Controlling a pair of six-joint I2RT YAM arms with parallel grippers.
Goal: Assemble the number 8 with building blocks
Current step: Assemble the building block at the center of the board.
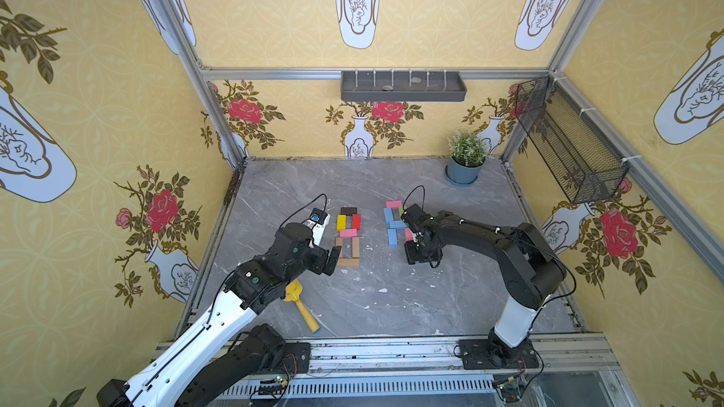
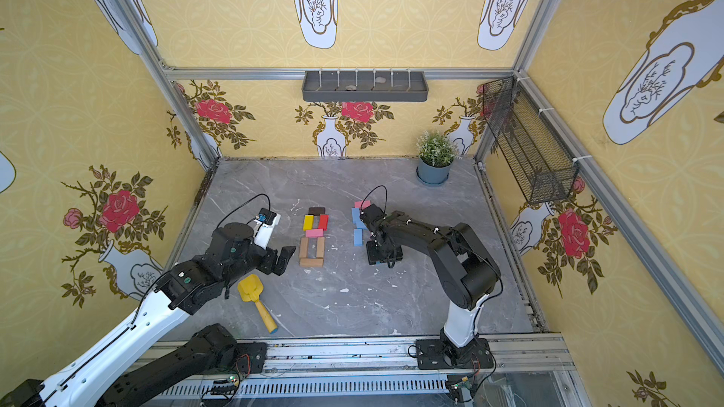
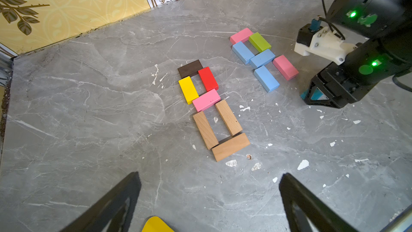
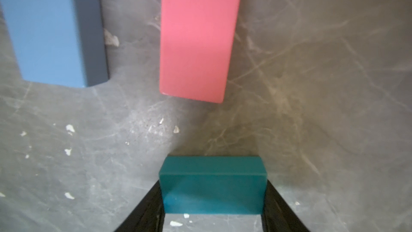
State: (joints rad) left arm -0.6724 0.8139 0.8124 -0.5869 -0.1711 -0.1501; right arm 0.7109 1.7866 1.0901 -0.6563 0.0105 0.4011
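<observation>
Metal rail [image 1: 391, 351], marble tabletop [image 1: 391, 307], floral walls [image 1: 274, 25]

- first 8 is closed, all flat: dark brown wooden brick [image 3: 190, 68] on top, yellow brick [image 3: 188, 89] and red brick [image 3: 208, 79] as sides, pink crossbar brick [image 3: 206, 100], three plain tan wood bricks [image 3: 230, 146] round the lower loop
- second 8 beside it: pink top brick [image 3: 241, 35], green brick [image 3: 259, 41], three light blue bricks [image 3: 262, 58], pink side brick [image 3: 285, 67], bottom open
- teal brick [image 4: 213, 184] is held in my right gripper near that pink side's end, not touching
</observation>
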